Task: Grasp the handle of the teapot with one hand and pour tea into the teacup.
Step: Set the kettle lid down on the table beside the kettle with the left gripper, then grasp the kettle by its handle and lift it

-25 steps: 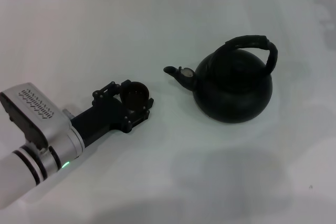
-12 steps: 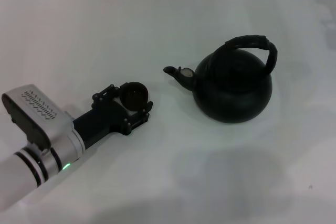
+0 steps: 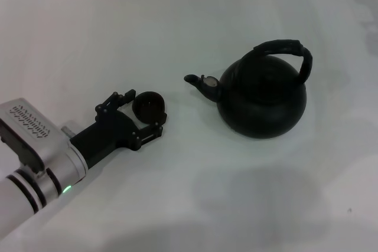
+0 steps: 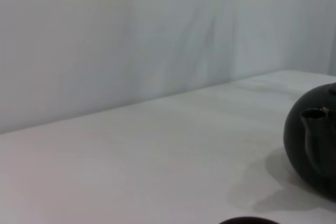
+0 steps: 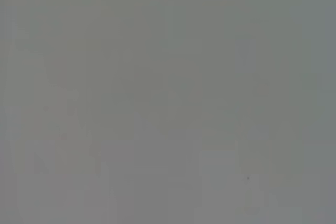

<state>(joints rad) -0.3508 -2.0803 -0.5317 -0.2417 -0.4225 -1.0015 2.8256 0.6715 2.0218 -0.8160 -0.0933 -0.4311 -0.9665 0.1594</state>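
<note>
We are reaching in from the lower left of the head view with our left gripper (image 3: 143,116), its black fingers (image 3: 116,100) spread apart on either side of the tiny round dark brown-black handleless teacup (image 3: 148,105). The cup is sitting on the plain white table (image 3: 177,22) at the fingertips, and we cannot tell whether the fingers are touching it. To the right of the cup, near but apart from it, the large round matte-black kettle-shaped teapot (image 3: 263,95) is standing upright on the table, its short curved spout with the small silvery cap (image 3: 202,84) pointing toward the cup. The thick black arched bail handle with its wrapped texture (image 3: 283,51) is looping over the top of the pot. Our right gripper is showing in no view, so we cannot tell the state of its fingers.
</note>
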